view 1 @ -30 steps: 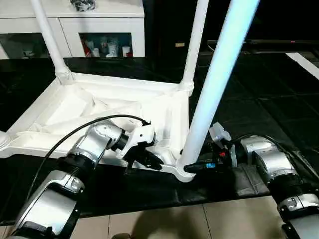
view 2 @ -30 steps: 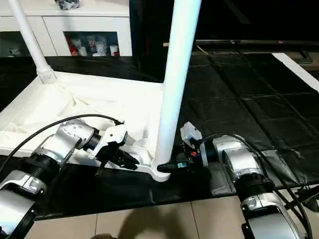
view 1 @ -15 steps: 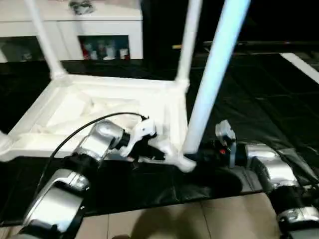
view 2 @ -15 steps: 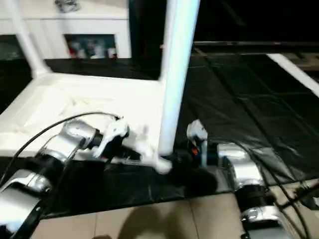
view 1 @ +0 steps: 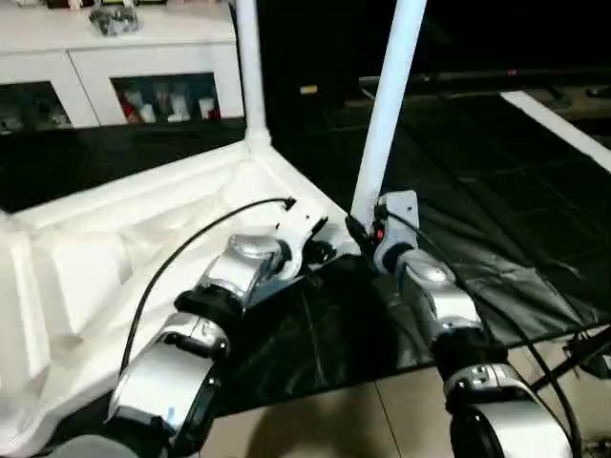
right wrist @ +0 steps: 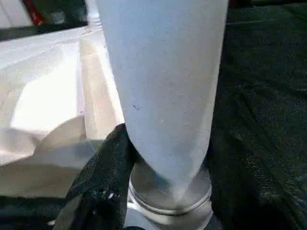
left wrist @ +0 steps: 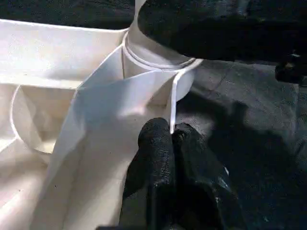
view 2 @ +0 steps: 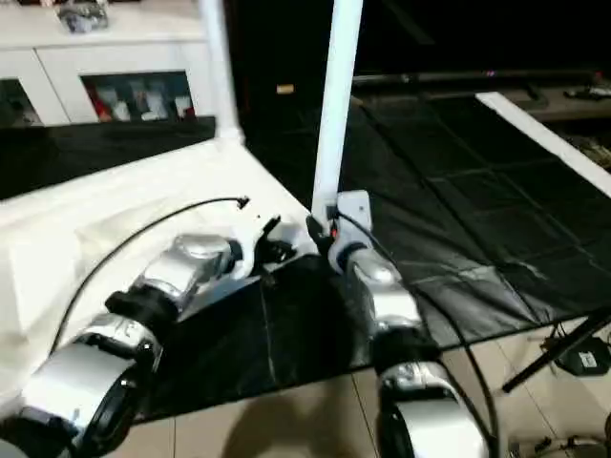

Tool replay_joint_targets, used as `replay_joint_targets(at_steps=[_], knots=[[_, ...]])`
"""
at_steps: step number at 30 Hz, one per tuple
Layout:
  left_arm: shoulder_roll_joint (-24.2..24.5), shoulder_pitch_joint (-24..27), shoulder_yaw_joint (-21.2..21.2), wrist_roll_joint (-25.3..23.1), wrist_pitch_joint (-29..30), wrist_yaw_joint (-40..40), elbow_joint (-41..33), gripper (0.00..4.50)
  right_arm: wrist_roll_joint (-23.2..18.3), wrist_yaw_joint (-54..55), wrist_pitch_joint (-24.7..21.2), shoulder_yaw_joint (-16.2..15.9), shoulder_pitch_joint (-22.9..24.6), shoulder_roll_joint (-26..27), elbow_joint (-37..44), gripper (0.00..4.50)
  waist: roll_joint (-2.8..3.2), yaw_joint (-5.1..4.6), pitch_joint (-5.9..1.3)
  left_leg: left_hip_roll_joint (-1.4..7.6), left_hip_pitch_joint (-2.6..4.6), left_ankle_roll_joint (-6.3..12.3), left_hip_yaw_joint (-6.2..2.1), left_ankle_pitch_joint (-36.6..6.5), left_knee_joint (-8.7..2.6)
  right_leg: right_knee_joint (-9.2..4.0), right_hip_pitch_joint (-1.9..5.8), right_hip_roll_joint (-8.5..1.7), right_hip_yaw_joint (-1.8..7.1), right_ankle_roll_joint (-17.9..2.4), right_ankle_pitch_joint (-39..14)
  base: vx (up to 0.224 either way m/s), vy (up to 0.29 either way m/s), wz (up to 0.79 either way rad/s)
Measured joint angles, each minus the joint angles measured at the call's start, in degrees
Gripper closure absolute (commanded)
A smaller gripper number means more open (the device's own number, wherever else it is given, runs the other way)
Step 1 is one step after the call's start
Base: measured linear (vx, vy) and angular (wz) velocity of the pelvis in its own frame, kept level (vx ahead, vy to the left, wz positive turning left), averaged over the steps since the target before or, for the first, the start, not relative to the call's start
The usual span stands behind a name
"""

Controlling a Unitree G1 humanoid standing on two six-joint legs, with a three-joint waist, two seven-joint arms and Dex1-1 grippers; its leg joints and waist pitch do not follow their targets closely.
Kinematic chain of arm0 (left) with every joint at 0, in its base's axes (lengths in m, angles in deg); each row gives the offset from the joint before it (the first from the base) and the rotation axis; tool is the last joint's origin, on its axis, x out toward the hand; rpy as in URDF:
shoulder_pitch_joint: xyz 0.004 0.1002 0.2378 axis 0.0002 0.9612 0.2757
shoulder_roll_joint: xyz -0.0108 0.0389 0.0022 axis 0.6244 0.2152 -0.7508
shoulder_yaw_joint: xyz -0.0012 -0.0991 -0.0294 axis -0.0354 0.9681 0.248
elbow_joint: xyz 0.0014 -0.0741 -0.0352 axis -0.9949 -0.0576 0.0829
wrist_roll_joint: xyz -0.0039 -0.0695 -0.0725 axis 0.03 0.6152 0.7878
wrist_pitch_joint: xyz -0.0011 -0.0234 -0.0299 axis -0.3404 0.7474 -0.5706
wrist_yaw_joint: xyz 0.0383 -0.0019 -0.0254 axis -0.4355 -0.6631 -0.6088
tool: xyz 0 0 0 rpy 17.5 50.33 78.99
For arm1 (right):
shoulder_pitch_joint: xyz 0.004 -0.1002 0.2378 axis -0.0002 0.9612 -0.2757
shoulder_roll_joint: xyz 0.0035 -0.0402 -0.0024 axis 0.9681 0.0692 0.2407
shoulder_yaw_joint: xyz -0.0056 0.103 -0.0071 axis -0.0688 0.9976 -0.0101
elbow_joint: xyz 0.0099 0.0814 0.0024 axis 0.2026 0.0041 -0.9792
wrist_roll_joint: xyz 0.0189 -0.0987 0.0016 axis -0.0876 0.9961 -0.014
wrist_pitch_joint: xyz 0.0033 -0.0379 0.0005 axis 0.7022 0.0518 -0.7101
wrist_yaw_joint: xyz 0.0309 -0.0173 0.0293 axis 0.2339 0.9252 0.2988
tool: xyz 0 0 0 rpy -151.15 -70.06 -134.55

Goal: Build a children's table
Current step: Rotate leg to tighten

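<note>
The children's table lies upside down on a black mat, its ribbed white top [view 1: 115, 248] facing up. One leg [view 1: 387, 114] stands in the near corner socket [left wrist: 158, 62], and a second leg [view 1: 246, 67] stands at the far corner. My left gripper [view 1: 323, 250] is shut on the thin rim of the top just beside that socket, the wall pinched between its fingers [left wrist: 156, 148]. My right gripper [view 1: 361, 232] grips the base of the near leg from the other side. One finger [right wrist: 103, 172] lies against the leg; the other is hidden in the dark.
A white cabinet [view 1: 124, 57] with glass doors stands behind the table. The black mat [view 1: 477, 191] spreads to the right, with a white strip [view 1: 554, 119] at its far side. Tiled floor [view 1: 334, 420] lies in front, and a black stand foot [view 2: 573, 353] sits at the right.
The table has turned on the mat, and the camera has moved a little. Both grippers stay at the same corner of the top, the left on the rim and the right on the leg.
</note>
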Motion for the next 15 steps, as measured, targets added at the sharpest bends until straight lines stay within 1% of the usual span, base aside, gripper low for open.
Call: replay_joint_targets(at_steps=[2,3,6,7,8,12,14,15], knots=[[0.19,-0.56,-0.05,-0.52,-0.04,0.14,0.48,4.5,-0.07,0.4,0.28,0.05,-0.16,0.47,-0.45,1.78,0.02,-0.02,0.01,0.0,-0.02,0.0,0.0,0.0,-0.08,0.0,-0.05,0.01,0.0,-0.01,0.01,0.0,0.0,0.0],[0.33,-0.7,-0.15,-0.79,-0.16,0.46,0.53,4.5,-0.07,0.37,0.76,0.04,-0.17,0.51,-0.67,1.53,0.04,-0.03,0.02,0.0,-0.03,0.0,0.0,0.0,-0.11,0.0,-0.08,0.01,0.0,-0.01,0.0,0.0,0.0,0.0],[1.26,-0.78,-1.01,-1.05,-1.3,2.09,0.62,4.5,-0.11,-1.35,2.15,-0.17,0.17,0.35,-0.93,1.4,0.05,-0.13,0.04,0.01,-0.12,0.0,0.01,0.0,-0.15,0.0,-0.19,0.02,0.0,-0.01,0.0,0.0,0.0,0.0],[1.99,-0.77,-1.23,-1.13,-1.74,3.03,0.63,4.5,-0.19,-3.36,2.49,-0.9,0.87,-0.59,-0.37,1.35,0.04,-0.05,0.04,0.01,-0.13,0.0,0.01,0.0,-0.16,-0.01,-0.19,0.02,0.0,-0.01,0.0,0.0,0.0,0.0],[2.4,-0.77,-1.52,-1.14,-2.04,3.86,0.63,4.5,-0.32,-5.13,2.57,-1.4,1.49,-1.45,0.02,1.09,0.04,0.02,0.04,0.01,-0.14,0.0,0.01,0.0,-0.17,0.0,-0.22,0.02,0.0,0.0,-0.01,0.0,0.0,0.0],[4.39,-0.61,-2.35,-1.22,-3.45,7.47,0.47,4.5,-1.8,-13.06,2.42,-2.4,5.14,-4.55,2.82,0.78,0.02,0.16,0.06,0.02,-0.26,0.02,0.02,0.01,-0.19,-0.01,-0.35,0.03,-0.01,0.0,-0.01,0.0,0.0,0.0],[5.58,-0.27,-2.75,-1.22,-4.47,10.15,0.02,4.5,-2.48,-18.22,2.59,-2.63,6.43,-6.99,4.27,0.56,0.08,0.32,0.09,0.02,-0.33,0.03,0.02,0.02,-0.1,0.07,-0.61,0.02,0.0,-0.03,0.0,0.0,0.0,0.0],[6.01,-0.15,-3.11,-1.25,-4.74,11.64,-0.33,4.5,-3.2,-21.47,2.83,-2.93,7.1,-8.46,4.99,0.56,0.08,0.43,0.09,0.02,-0.48,0.16,0.01,0.1,-0.02,0.12,-0.75,0.02,0.0,-0.03,0.0,0.0,0.0,0.0]])
